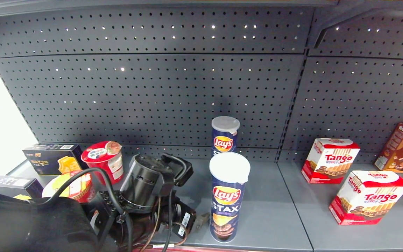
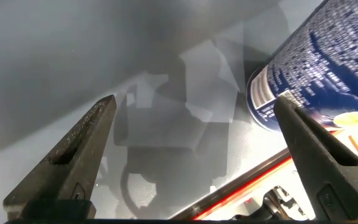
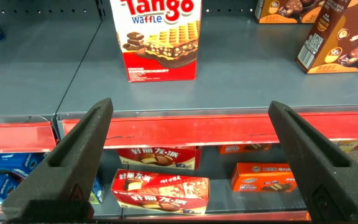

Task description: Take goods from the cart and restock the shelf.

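I see my left gripper (image 2: 196, 99) spread wide and holding nothing, low over the shelf (image 1: 271, 210), just left of the near chip can (image 1: 228, 197), which stands upright before a second can (image 1: 224, 137). My right gripper (image 3: 191, 104) gapes too, facing a wafer box (image 3: 160, 43).

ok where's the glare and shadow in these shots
Head view: blown-out white glare at the left edge; light dots shine through the dark perforated metal back panel. Left wrist view: pale reflections and soft shadows patch the grey metal shelf surface. Right wrist view: even light.
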Available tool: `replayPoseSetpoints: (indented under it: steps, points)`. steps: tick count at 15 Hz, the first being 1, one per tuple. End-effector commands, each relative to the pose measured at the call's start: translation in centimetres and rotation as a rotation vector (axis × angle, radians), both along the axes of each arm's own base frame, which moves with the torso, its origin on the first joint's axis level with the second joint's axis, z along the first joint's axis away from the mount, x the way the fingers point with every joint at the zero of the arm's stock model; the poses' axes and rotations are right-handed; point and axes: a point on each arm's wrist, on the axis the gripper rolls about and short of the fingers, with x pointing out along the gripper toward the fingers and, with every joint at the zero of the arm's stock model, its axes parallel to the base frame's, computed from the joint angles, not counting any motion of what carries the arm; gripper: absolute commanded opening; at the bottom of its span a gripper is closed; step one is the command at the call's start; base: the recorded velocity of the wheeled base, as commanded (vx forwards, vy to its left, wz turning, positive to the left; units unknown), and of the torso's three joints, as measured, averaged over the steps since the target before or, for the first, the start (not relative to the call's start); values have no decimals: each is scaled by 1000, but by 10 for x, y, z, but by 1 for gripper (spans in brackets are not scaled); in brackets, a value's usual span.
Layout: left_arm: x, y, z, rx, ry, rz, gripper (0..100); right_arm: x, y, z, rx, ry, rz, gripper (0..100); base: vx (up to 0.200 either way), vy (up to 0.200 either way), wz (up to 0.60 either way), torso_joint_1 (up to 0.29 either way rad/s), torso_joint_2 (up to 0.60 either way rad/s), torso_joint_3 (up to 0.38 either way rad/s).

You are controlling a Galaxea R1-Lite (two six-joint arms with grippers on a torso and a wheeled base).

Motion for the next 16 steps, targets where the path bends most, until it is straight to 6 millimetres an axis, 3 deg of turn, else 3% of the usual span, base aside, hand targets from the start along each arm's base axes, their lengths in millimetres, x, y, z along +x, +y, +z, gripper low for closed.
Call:
replayPoseSetpoints:
  steps: [1, 8, 12, 16]
  points:
    - [-1, 1, 0, 1, 1, 2, 100, 0, 0, 0, 0, 2, -1, 100, 0, 0, 0, 0, 0, 0]
    - [1, 7, 1, 4, -6, 29, 100, 0, 0, 0, 0, 0, -1, 100, 0, 0, 0, 0, 0, 0]
    - [2, 28, 28, -53, -79, 81, 100, 0, 0, 0, 0, 0, -1, 100, 0, 0, 0, 0, 0, 0]
    - [-9, 67, 70, -137, -210, 177, 100, 0, 0, 0, 0, 2, -1, 100, 0, 0, 0, 0, 0, 0]
